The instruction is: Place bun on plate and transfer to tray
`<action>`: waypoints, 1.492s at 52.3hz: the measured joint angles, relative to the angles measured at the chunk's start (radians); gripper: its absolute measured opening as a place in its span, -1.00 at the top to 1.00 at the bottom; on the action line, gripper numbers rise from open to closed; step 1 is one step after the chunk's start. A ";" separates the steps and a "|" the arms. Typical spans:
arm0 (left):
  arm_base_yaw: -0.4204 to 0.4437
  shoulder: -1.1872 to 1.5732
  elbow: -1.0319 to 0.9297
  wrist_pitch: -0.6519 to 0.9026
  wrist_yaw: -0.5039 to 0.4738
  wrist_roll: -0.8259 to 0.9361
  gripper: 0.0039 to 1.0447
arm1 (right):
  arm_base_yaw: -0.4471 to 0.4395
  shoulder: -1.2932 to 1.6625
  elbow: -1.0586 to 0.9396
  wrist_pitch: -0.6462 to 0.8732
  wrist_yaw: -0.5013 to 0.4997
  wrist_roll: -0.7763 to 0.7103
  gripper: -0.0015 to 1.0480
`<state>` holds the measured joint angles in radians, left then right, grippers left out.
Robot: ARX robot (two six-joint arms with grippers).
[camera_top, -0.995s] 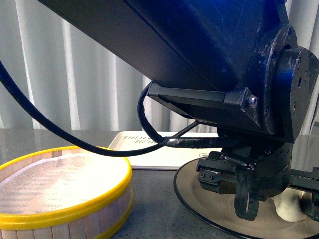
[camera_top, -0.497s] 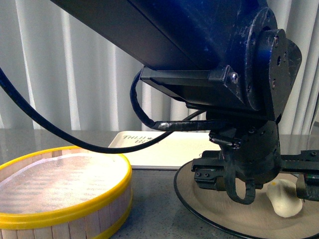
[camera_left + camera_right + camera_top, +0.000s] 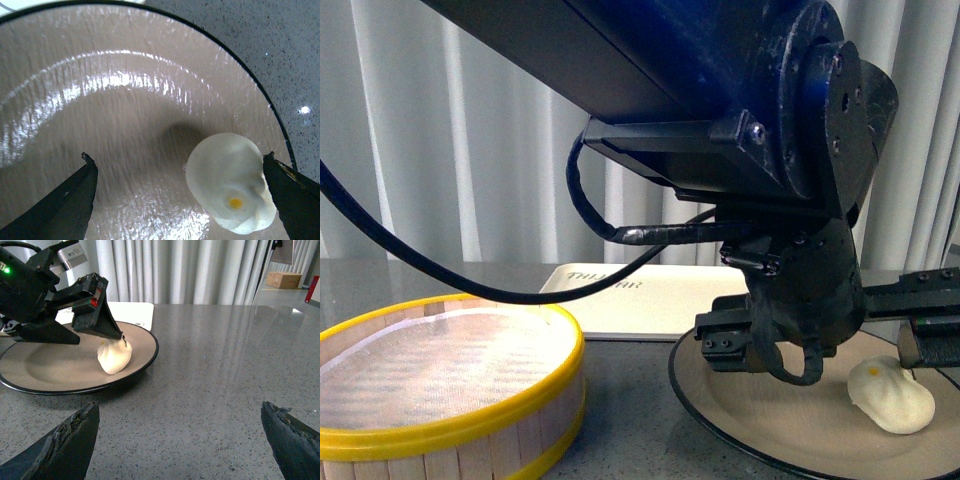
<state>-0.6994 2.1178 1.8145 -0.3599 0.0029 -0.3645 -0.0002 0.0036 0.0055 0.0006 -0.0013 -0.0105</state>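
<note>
On the plate point(image 3: 100, 100), bun point(image 3: 230, 187) sits between spread left fingers point(image 3: 65, 210), maybe touching one; likely soft, pinch sides gently.

Dark lettering stands on the near left corner of the tray point(image 3: 655, 300). It begins with "TH"; the rest is partly covered and too blurred to read.

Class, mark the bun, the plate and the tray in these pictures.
bun point(image 3: 227, 182), left wrist view, on its white top.
plate point(image 3: 770, 412), front view, on its bare brown inside.
tray point(image 3: 650, 305), front view, on its flat cream surface.
</note>
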 joint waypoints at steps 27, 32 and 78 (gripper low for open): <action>0.159 -0.188 -0.147 0.161 -0.078 0.072 -0.88 | 0.000 0.000 0.000 0.000 0.000 0.000 -0.83; 0.222 -0.284 -0.274 0.299 -0.127 0.141 -0.88 | 0.000 0.000 0.000 0.000 0.000 0.000 -0.83; 0.482 -0.861 -1.343 1.135 -0.203 0.359 0.93 | 0.000 0.000 0.000 0.000 0.000 0.000 -0.83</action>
<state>-0.2176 1.2568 0.4717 0.7753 -0.2001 -0.0055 -0.0002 0.0036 0.0055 0.0006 -0.0013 -0.0105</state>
